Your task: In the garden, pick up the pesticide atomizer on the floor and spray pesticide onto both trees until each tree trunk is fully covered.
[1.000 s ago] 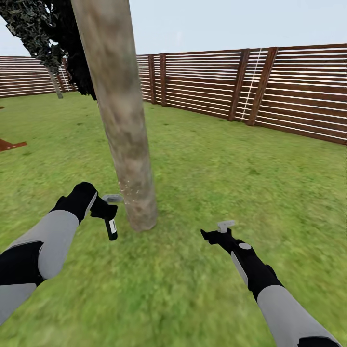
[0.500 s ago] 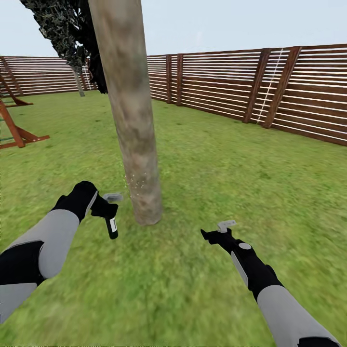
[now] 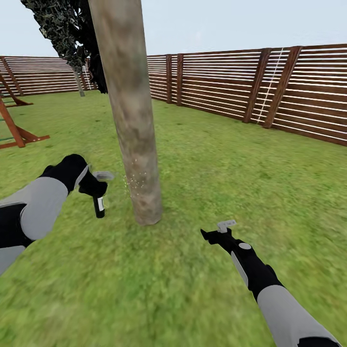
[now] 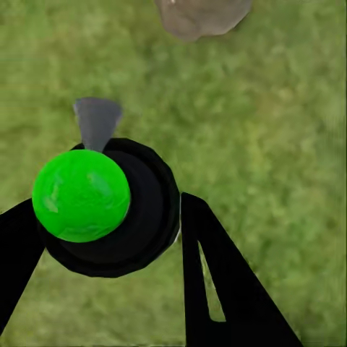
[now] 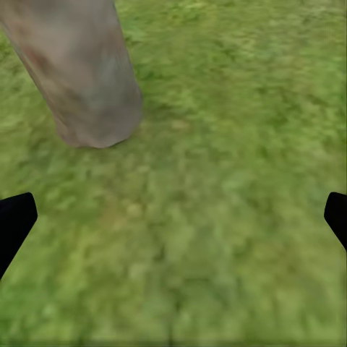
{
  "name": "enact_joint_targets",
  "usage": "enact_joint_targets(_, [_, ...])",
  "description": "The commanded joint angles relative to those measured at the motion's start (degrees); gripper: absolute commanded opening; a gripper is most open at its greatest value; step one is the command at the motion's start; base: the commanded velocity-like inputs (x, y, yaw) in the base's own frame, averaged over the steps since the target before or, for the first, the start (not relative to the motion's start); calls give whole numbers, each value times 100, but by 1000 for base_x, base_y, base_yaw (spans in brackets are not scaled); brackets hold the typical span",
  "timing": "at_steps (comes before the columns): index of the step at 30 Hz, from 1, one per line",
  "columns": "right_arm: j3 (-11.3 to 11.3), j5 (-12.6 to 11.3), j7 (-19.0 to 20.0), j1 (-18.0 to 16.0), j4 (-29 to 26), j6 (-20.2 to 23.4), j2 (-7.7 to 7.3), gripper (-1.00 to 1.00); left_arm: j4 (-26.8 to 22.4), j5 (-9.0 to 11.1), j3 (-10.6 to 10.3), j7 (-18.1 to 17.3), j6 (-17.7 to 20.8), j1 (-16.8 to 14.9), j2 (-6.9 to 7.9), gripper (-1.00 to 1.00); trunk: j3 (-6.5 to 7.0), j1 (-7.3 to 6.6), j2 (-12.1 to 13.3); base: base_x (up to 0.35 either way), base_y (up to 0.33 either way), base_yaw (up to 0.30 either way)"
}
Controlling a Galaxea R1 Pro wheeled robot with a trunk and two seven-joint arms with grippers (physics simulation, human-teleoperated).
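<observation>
My left gripper (image 3: 96, 188) is shut on the black pesticide atomizer (image 3: 99, 206), whose white patch faces me. It is held upright just left of the thick mottled tree trunk (image 3: 132, 120), a short gap apart. Fine pale specks dot the bark at nozzle height. In the left wrist view the atomizer (image 4: 108, 210) shows a bright green cap and a grey nozzle between black fingers (image 4: 217, 275), with the trunk base (image 4: 202, 14) beyond. My right gripper (image 3: 215, 230) hangs open low over the lawn, right of the trunk (image 5: 79, 72); its fingertips (image 5: 14, 220) stand wide apart.
A brown slatted fence (image 3: 250, 86) runs along the back and right. A red-brown wooden frame (image 3: 14, 127) stands at the far left. Dark foliage (image 3: 67, 33) hangs behind the trunk at upper left. Green lawn (image 3: 231, 168) spreads all around.
My left arm has lifted the atomizer up and to the left, slightly away from the trunk. Earlier the whole view swung, bringing the wooden frame into sight. The right arm is unmoved.
</observation>
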Motion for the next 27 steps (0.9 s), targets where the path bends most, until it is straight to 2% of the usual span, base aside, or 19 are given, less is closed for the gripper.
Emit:
enact_joint_targets(1, [1,22,14,-1,-11,32,-1,100,-14,5,84,3,32,17,-10,-100,-4,-1,-2,0,0,0])
enact_joint_targets(3, [1,25,14,-1,-8,32,-1,100,-11,40,121,16,33,37,-125,-100,-4,-1,-2,0,0,0])
enact_joint_targets(7, [1,27,14,-1,-8,32,-1,100,-80,58,192,-2,36,34,-763,-100,-4,-1,-2,0,0,0])
enact_joint_targets(8, [1,26,14,-1,-7,32,-1,100,-176,52,195,-4,34,26,-898,-100,-4,-1,-2,0,0,0])
enact_joint_targets(9, [1,25,14,-1,-7,32,-1,100,-271,49,197,-2,34,23,-943,-100,-4,-1,-2,0,0,0])
enact_joint_targets(10, [1,25,14,-1,-9,32,-1,100,-417,44,183,8,35,21,-939,-100,-4,-1,-2,0,0,0])
enact_joint_targets(12, [1,23,14,-1,-10,32,-1,100,-462,32,168,17,34,20,-793,-100,-4,-1,-2,0,0,0])
enact_joint_targets(14, [1,27,14,-1,-11,32,-1,100,-472,19,156,30,29,22,-541,-100,-4,-1,-2,0,0,0])
enact_joint_targets(15, [1,27,14,-1,-8,32,-1,100,-474,13,148,78,25,43,-319,-100,-4,-1,-2,0,0,0])
enact_joint_targets(16, [1,27,14,-1,-6,32,-1,100,-470,16,147,89,25,79,-282,-100,-4,-1,-2,0,0,0])
enact_joint_targets(18, [1,27,14,-1,-7,32,-1,100,-473,39,160,93,8,404,-297,-100,-4,-1,-2,0,0,0])
enact_joint_targets(21, [1,21,14,-1,-9,32,-1,100,-486,52,177,91,-33,982,-431,-100,-4,-1,-2,0,0,0])
enact_joint_targets(23, [1,20,14,-1,-11,32,-1,100,-532,55,192,88,-81,1235,-446,-100,-4,-1,-2,0,0,0])
enact_joint_targets(24, [1,19,14,-1,-12,32,-1,100,-543,55,272,89,-150,1348,-452,-100,-4,-1,-2,0,0,0])
enact_joint_targets(27, [1,19,14,-1,-13,32,-1,100,-556,54,773,98,-348,1631,-465,-100,-4,-1,-2,0,0,0])
